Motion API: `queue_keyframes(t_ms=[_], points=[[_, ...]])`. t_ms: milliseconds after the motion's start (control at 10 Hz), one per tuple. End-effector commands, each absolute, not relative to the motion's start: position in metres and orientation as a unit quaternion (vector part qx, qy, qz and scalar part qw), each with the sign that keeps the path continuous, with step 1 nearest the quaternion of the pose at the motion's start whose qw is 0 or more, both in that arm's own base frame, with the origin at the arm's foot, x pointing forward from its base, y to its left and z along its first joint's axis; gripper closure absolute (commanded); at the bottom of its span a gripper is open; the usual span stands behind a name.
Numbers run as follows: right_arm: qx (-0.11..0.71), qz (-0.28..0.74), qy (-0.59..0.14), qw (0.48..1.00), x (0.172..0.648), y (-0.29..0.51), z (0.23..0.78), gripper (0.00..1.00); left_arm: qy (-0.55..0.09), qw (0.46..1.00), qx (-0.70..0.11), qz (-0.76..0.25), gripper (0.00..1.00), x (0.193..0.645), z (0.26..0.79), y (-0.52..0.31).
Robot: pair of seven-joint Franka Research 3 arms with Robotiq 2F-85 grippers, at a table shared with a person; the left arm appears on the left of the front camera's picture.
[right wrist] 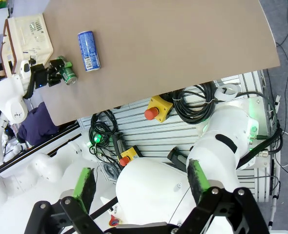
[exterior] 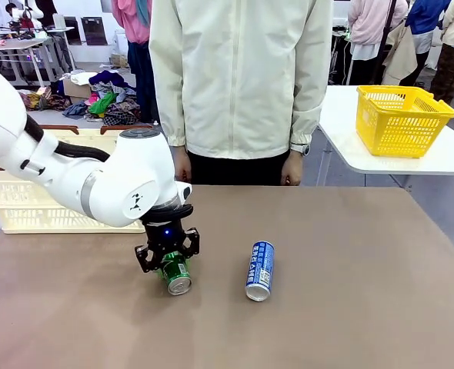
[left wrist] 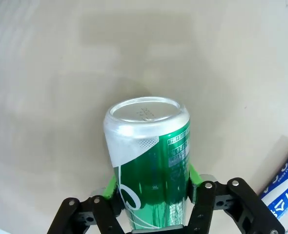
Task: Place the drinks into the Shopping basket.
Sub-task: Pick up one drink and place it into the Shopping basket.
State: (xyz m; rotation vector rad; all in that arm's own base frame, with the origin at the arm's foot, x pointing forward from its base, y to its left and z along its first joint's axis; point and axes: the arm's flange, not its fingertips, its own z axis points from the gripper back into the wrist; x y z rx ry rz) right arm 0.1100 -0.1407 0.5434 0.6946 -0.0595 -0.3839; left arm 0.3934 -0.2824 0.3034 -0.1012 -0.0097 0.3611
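Left gripper (exterior: 168, 261) down, clamping green can (exterior: 175, 274)

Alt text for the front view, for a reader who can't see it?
The left gripper clasps a green can lying on the brown table; a blue can lies beside it. A person stands at the far side, a cream basket at far left.

light: bright, even | shadows: soft | wrist views: edge distortion
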Motion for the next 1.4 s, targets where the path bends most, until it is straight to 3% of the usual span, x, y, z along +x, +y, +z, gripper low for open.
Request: queue_keyframes(t_ms=[0,300,600,800,900,1300], points=[[0.344,-0.176,-0.034,0.922,0.100,-0.142,0.544,0.00,-0.032,0.984,-0.062,0.166,1.00,0.386,0.320,-0.275],[0.344,-0.176,-0.034,0.922,0.100,-0.142,0.544,0.00,-0.107,0.985,-0.096,0.092,1.00,0.345,0.430,-0.268],[0.344,-0.176,-0.034,0.922,0.100,-0.142,0.544,0.00,-0.112,0.984,-0.142,-0.010,1.00,0.286,0.539,-0.257],[0.344,-0.176,-0.034,0.922,0.100,-0.142,0.544,0.00,-0.129,0.973,-0.189,0.023,1.00,0.251,0.555,-0.256],[0.344,-0.176,-0.034,0.922,0.100,-0.142,0.544,0.00,-0.133,0.981,-0.139,-0.004,1.00,0.270,0.551,-0.270],[0.344,-0.176,-0.034,0.922,0.100,-0.142,0.544,0.00,-0.128,0.982,-0.139,0.005,1.00,0.261,0.551,-0.267]])
